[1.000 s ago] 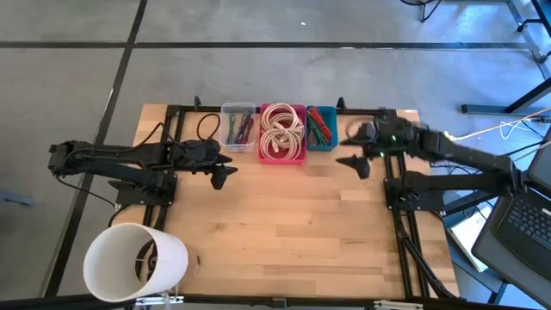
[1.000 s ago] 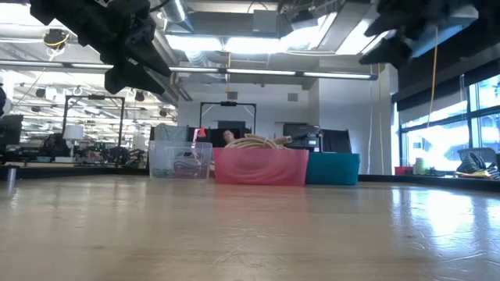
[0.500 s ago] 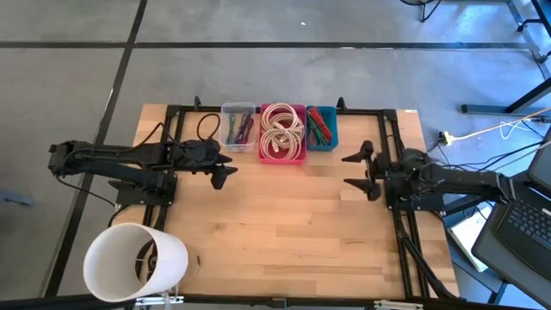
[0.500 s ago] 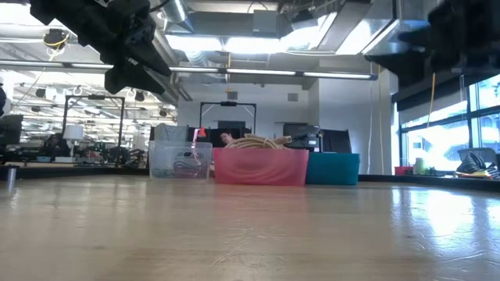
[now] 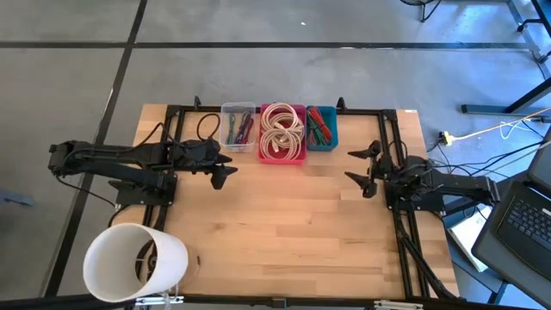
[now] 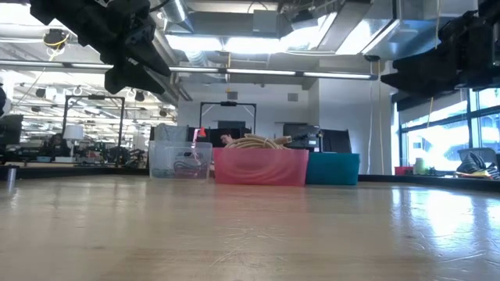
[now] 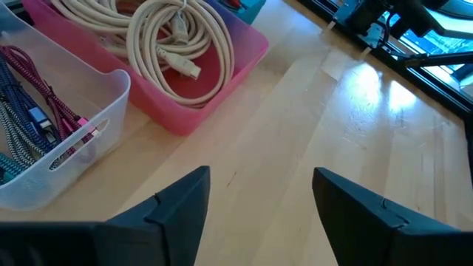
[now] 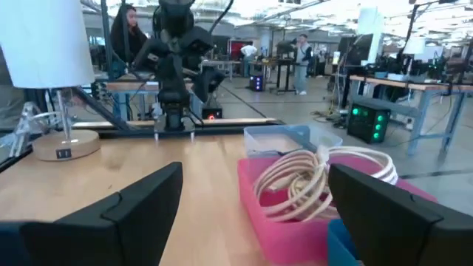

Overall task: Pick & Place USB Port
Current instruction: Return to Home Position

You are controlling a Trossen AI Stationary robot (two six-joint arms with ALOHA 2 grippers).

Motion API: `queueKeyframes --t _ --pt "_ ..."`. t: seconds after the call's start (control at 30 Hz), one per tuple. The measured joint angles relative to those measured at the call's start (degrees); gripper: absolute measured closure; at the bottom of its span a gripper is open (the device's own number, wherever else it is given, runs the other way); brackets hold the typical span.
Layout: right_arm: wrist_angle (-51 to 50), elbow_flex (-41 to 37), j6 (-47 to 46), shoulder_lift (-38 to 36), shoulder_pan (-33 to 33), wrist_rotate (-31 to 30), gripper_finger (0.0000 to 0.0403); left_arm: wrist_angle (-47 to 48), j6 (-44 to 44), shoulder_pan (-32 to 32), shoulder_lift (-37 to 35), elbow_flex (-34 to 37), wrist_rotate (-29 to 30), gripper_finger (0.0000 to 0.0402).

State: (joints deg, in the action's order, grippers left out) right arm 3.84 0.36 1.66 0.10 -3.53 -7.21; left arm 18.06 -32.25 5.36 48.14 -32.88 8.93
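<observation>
Three bins stand in a row at the table's far edge. The pink bin (image 5: pixel 282 133) in the middle holds coiled white USB cables (image 7: pixel 177 37), one plug (image 7: pixel 189 69) lying on the bin's floor. The clear bin (image 5: pixel 238 127) has purple and braided cables, the teal bin (image 5: pixel 321 127) red and green ones. My left gripper (image 5: pixel 225 168) hangs open above the wood just near of the clear bin, pointing down at a slant. My right gripper (image 5: pixel 365 169) stands open at the table's right side, level, facing the bins. Neither holds anything.
A white cylinder (image 5: pixel 133 261) stands at the near left corner. Black frame rails (image 5: pixel 396 215) run along both sides. A laptop (image 5: pixel 521 228) sits beyond the right edge. Bare wood (image 5: pixel 293 224) lies between the arms. People stand in the room behind.
My right gripper has come down and drawn back toward the table's right edge and a little toward the near edge. It has tipped up from a downward slant to level and stayed open. The left arm and the bins have kept still.
</observation>
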Motion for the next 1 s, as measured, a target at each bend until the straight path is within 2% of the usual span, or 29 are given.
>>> queueKeyframes --t 0.27,1.0 --pt "-0.7 0.0 0.1 0.0 3.5 -0.4 0.0060 0.0 0.0 0.0 0.0 0.0 0.0 0.0167" --pt "-0.7 0.0 0.2 0.2 3.5 -0.3 0.0060 0.0 0.0 0.0 0.0 0.0 0.0 0.0170"
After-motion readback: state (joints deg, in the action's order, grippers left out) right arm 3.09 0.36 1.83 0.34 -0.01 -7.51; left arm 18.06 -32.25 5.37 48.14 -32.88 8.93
